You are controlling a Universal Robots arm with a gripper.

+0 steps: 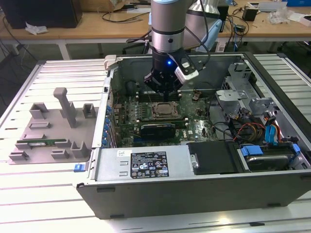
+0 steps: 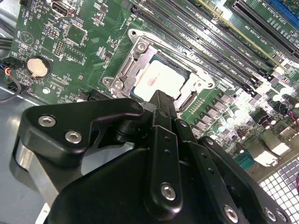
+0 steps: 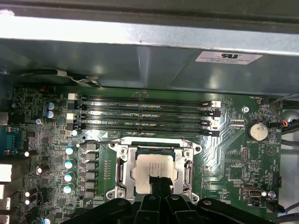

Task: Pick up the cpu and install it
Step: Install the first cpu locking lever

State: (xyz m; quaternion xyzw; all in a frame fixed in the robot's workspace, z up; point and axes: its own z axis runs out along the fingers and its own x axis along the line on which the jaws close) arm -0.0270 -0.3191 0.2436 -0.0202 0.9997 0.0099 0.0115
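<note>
First wrist view: hand (image 3: 158, 180) pinched narrow, tips over cpu (image 3: 150, 165) lying in socket (image 3: 122, 173). Risk, I'd say: if chip sits skewed, downward push bends socket pins.

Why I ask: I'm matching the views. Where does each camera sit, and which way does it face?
Exterior view: off the arm, above the open case, looking down into it; shows the arm and gripper.
First wrist view: on the wrist, looking down past the gripper at the cpu and memory slots.
Second wrist view: on the wrist, looking slantwise along the gripper at the cpu.
Shared: all show the cpu in its socket.
</note>
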